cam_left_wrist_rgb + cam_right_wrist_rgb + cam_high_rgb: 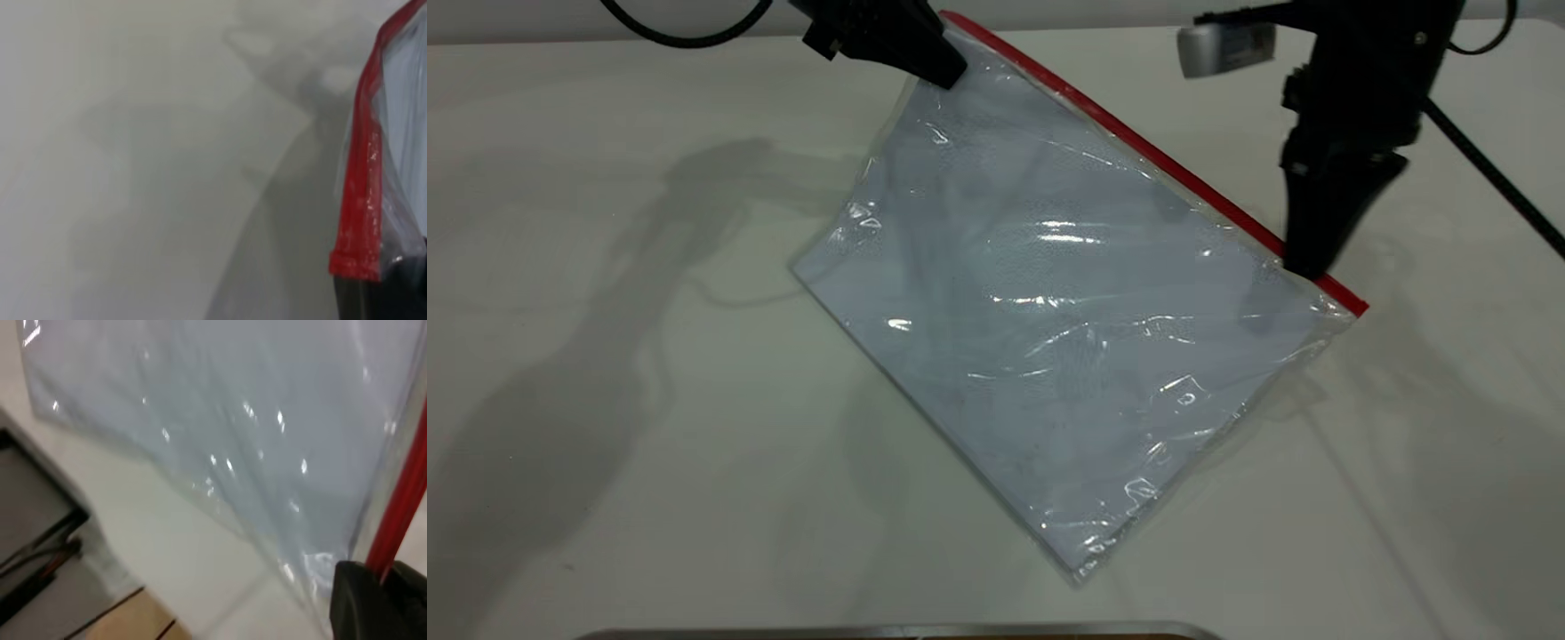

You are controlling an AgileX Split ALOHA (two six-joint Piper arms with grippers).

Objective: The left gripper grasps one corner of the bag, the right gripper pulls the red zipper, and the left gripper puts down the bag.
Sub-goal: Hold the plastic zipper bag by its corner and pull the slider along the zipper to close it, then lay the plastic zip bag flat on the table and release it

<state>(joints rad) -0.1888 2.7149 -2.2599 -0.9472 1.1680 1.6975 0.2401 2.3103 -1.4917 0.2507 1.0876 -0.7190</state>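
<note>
The clear bag (1049,329) with white paper inside hangs tilted above the table. Its red zipper (1138,142) runs from the top corner down to the right end. My left gripper (943,67) is shut on the bag's top corner at the red strip's end, which shows in the left wrist view (357,220). My right gripper (1307,262) is shut on the red zipper near its right end. In the right wrist view the red strip (403,500) runs into my right gripper (387,577), with the bag (233,420) beyond.
The white table (605,356) lies under the bag. A grey metal edge (898,632) runs along the table's front. In the right wrist view a dark grey box (33,513) and a tan surface (130,623) sit beyond the table.
</note>
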